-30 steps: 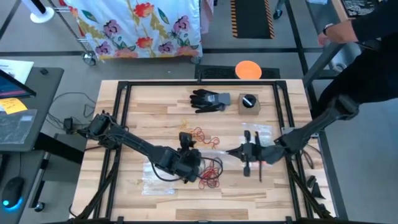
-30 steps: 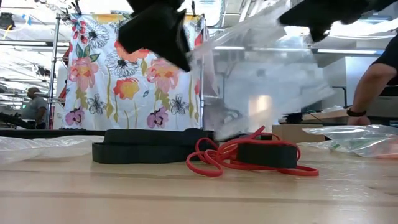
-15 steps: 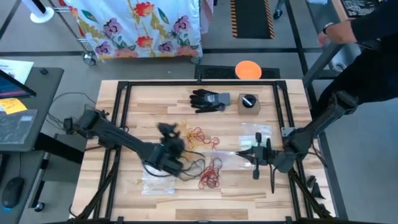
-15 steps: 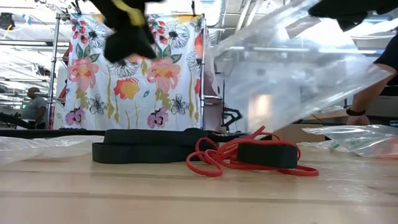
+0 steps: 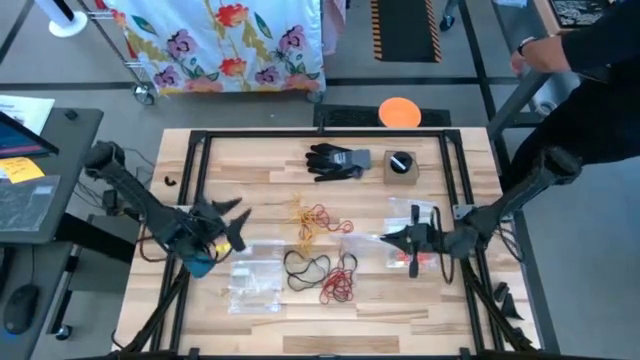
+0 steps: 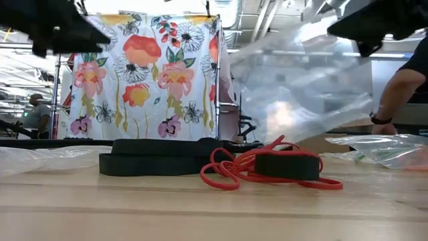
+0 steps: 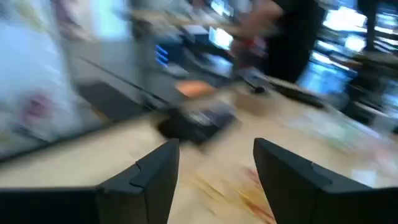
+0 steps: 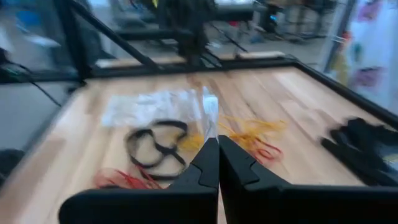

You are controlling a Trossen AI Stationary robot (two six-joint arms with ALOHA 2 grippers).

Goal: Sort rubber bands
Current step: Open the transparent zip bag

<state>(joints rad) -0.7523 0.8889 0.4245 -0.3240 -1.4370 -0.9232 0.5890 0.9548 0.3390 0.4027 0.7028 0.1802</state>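
I see the rubber bands (image 5: 318, 250) loose on the middle of the counter (image 5: 260, 165): a yellow and red tangle toward the far side, black loops nearer, and a red bunch at the near end of the group. They lie between my two tools and neither touches them. My left tool (image 5: 228, 221) hangs over the counter's left part, well apart from the bands, fingers (image 7: 152, 177) half open with nothing between them. My right tool (image 5: 400, 240) sits to the right of the bands, pinched tight on the edge of a clear plastic bag (image 6: 301, 87), which it holds up off the counter. A black glove (image 5: 336, 160) lies at the far side, a small box (image 5: 400, 166) just beside it
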